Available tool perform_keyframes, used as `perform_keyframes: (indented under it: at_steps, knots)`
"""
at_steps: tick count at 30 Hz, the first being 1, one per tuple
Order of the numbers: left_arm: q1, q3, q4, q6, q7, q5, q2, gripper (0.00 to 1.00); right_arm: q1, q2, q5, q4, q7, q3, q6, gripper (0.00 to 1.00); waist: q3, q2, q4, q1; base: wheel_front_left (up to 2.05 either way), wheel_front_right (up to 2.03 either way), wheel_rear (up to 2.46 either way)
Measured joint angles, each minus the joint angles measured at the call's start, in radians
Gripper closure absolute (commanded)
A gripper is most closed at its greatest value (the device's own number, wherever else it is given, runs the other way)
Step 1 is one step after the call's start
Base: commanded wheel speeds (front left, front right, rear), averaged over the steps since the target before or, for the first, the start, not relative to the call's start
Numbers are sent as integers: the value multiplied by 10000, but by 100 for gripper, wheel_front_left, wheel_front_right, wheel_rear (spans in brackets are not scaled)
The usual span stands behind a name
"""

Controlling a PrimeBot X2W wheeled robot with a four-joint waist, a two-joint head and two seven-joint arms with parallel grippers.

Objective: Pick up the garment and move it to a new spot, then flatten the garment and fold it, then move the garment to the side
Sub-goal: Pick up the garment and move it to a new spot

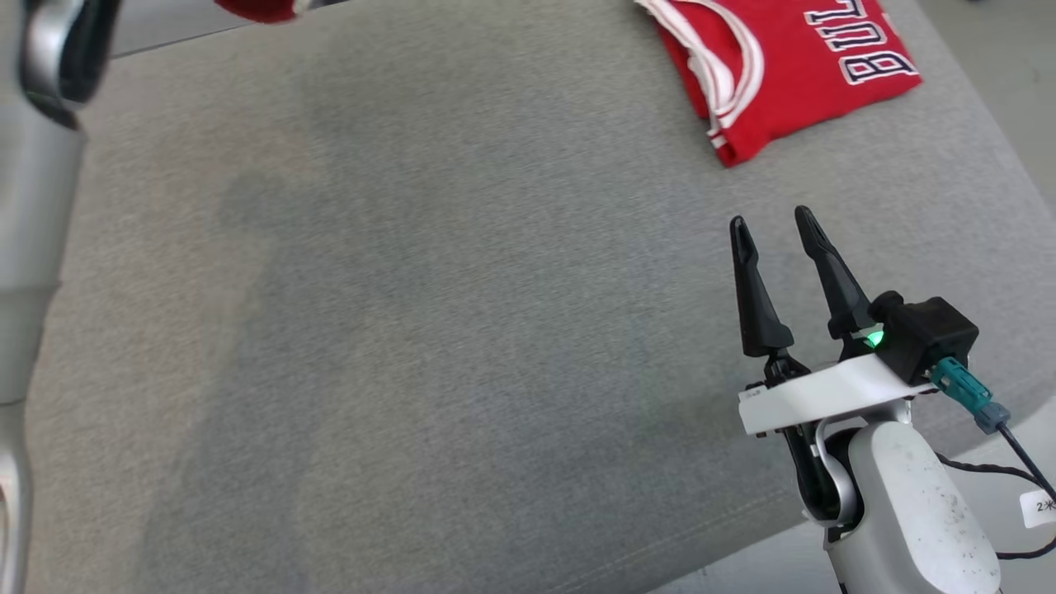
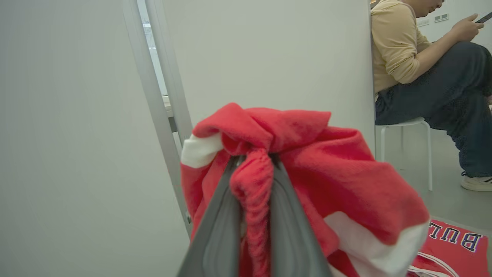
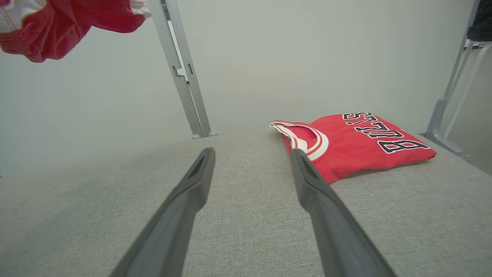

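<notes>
left wrist view shows the left end effector (image 2: 254, 157) clenched on a bunched red garment (image 2: 319, 161) with white trim, held up clear of the grey counter (image 1: 412, 330). this looks like step 1, the carry to a new spot. the right end effector (image 1: 770, 219) hangs released over bare counter, its 2 fingers apart. at the far right lies a folded red jersey (image 1: 784, 74). the next move calls for lowering the garment onto the open middle, well apart from the jersey, so both end effectors can spread it flat.
</notes>
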Motion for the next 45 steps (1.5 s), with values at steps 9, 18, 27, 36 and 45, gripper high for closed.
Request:
perform_keyframes:
  at_steps: [9, 18, 27, 36, 45]
  knots:
    - [1695, -656, -510, 184, -222, -2, -437, 100, 158, 0, 211, -117, 0, 33, 0, 0, -166, 0, -714, 0, 0, 0, 0]
    - [4477, -899, -142, 581, -974, -548, -683, 100, 186, 4, 297, -113, 0, 159, 0, 0, -261, 0, -621, 0, 0, 0, 0]
    - [6585, -1346, 924, 711, -1628, -729, -966, 68, 209, 6, 372, -12, 0, 263, 0, 0, -279, 0, -484, 0, 0, 0, 0]
    - [7013, -963, 732, 1045, -2102, -245, -1043, 0, 419, 8, 219, 148, 0, 205, 0, 0, -619, 0, -162, 0, 0, 0, 0]
    - [8644, 1266, -1609, 1561, -2144, 685, -700, 0, 678, 15, 4, 280, -2, 42, -2, 0, -1129, 0, 532, 0, 0, 0, 0]
